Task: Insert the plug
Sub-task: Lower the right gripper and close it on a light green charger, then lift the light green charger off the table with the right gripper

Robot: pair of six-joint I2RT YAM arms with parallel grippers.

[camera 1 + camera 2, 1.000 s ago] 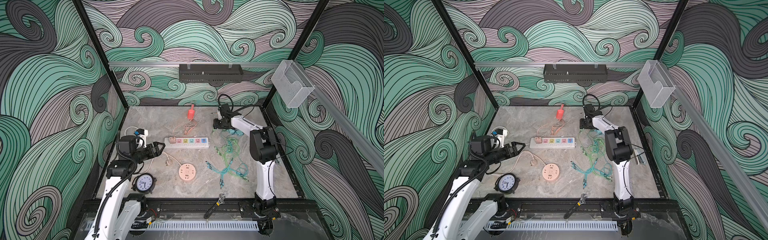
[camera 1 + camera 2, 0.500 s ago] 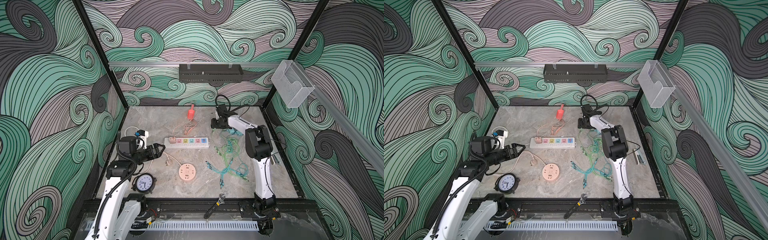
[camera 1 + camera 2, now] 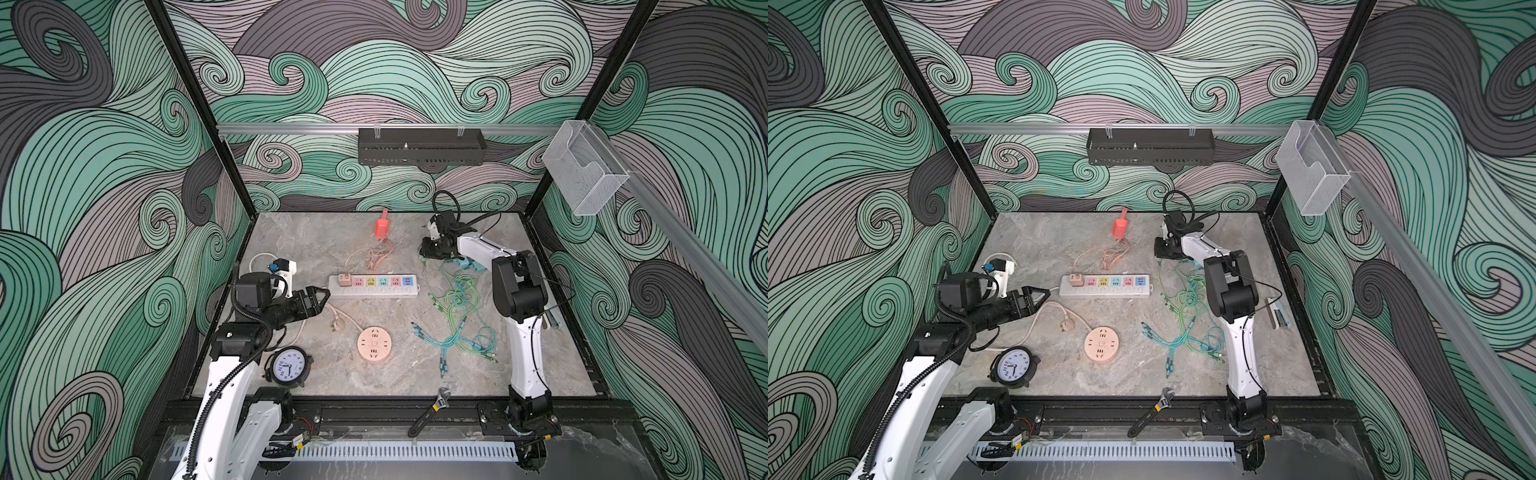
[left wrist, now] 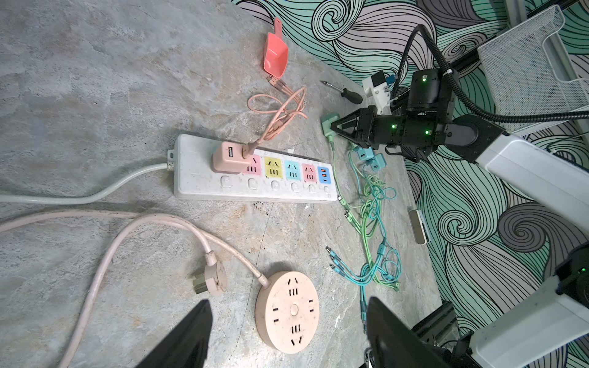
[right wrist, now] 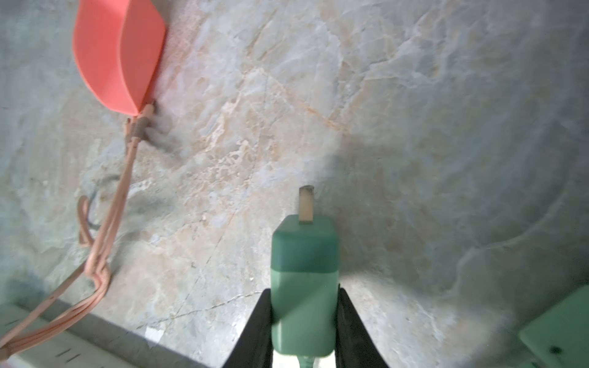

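Note:
A green plug (image 5: 304,274) with one metal prong showing sits between the fingers of my right gripper (image 5: 304,293), which is shut on it just above the tabletop. In both top views that gripper (image 3: 428,251) (image 3: 1160,251) is at the back right, beyond the right end of the white power strip (image 3: 374,292) (image 3: 1104,291). The strip has coloured sockets, and a pink adapter (image 4: 228,157) fills the leftmost one. My left gripper (image 3: 322,293) (image 4: 288,302) hangs open and empty by the strip's left end.
A round pink socket (image 3: 374,344) and its loose plug (image 3: 337,324) lie in front of the strip. A tangle of green and teal cables (image 3: 461,320) covers the right side. A red scoop (image 3: 381,226), a clock (image 3: 288,366) and a wrench (image 3: 430,411) lie around.
My right gripper has closed on the green plug, and its arm has shifted slightly to the left. The left arm has not moved.

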